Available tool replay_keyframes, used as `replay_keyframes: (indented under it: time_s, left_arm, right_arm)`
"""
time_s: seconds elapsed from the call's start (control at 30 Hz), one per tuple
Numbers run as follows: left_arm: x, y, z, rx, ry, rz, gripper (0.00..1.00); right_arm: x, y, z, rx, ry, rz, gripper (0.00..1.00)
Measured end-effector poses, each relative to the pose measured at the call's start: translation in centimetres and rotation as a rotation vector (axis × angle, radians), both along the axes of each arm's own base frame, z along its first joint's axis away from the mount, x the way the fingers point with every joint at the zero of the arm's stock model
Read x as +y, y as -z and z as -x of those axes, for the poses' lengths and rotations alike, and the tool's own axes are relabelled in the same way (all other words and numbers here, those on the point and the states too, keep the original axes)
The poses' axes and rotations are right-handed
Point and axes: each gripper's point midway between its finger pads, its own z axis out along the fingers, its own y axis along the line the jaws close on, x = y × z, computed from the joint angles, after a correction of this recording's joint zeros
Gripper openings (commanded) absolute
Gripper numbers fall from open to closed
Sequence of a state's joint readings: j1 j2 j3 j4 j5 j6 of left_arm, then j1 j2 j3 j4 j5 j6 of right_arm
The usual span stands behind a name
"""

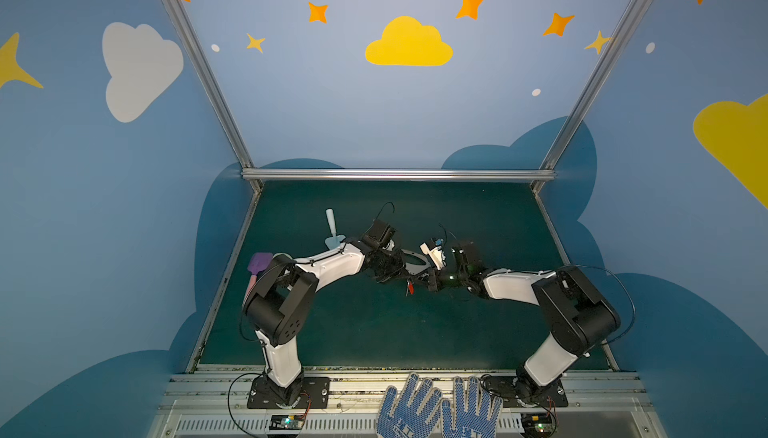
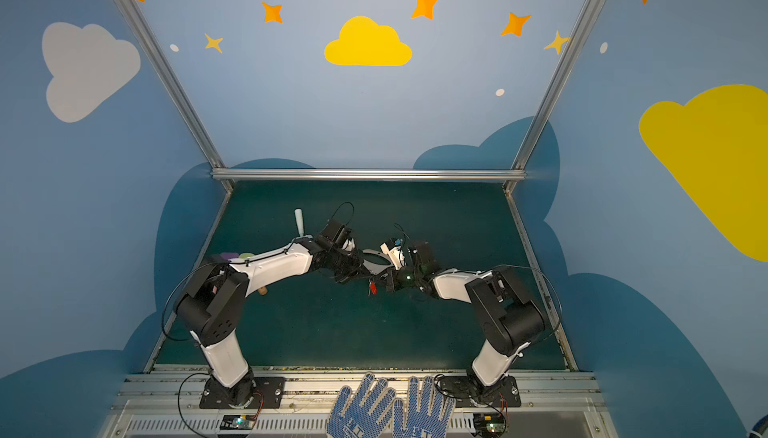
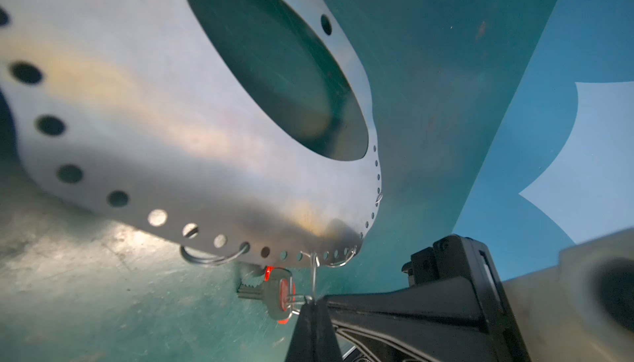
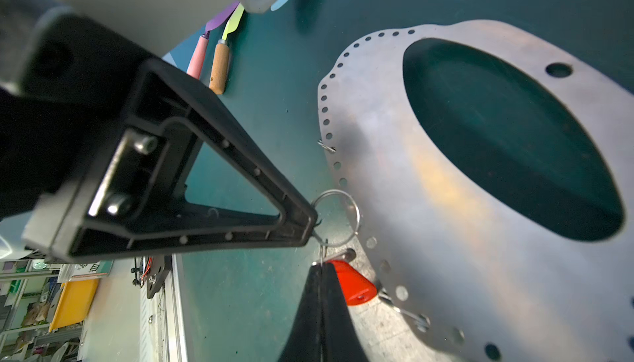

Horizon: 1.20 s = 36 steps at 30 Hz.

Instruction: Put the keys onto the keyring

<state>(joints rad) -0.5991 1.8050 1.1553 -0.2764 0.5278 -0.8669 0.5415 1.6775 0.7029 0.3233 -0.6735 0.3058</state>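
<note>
Between the 2 pincer tips: left pincer (image 4: 314, 231) clamps 1 thin wire ring (image 4: 355, 212), right pincer the key's small link; red-headed key (image 4: 353, 284) hangs just beside them, at the rim of the keyring plate (image 4: 446, 188). Likely light, springy, slippery; grip wire, not key.

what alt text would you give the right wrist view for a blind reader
Close-up: the right gripper, shut, pinches a key's small link and the left gripper a silver wire ring at the perforated rim of a grey metal plate, with the red-headed key beside them. Two toy shovels lie beyond on the green mat.
</note>
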Motion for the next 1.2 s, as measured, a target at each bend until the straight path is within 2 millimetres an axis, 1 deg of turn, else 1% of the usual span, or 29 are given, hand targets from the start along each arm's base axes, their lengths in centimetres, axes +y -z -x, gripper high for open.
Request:
replay_keyframes:
  time_s: [0.83, 1.2]
  left_arm:
    - [0.03, -0.02, -0.03, 0.001, -0.001, 0.002, 0.04]
    - [0.08, -0.08, -0.05, -0.004, -0.002, 0.004, 0.04]
  right_arm:
    - [-0.12, 0.11, -0.29, -0.005, 0.016, 0.010, 0.00]
    - [-0.35, -0.04, -0.74, -0.010, 0.035, 0.008, 0.00]
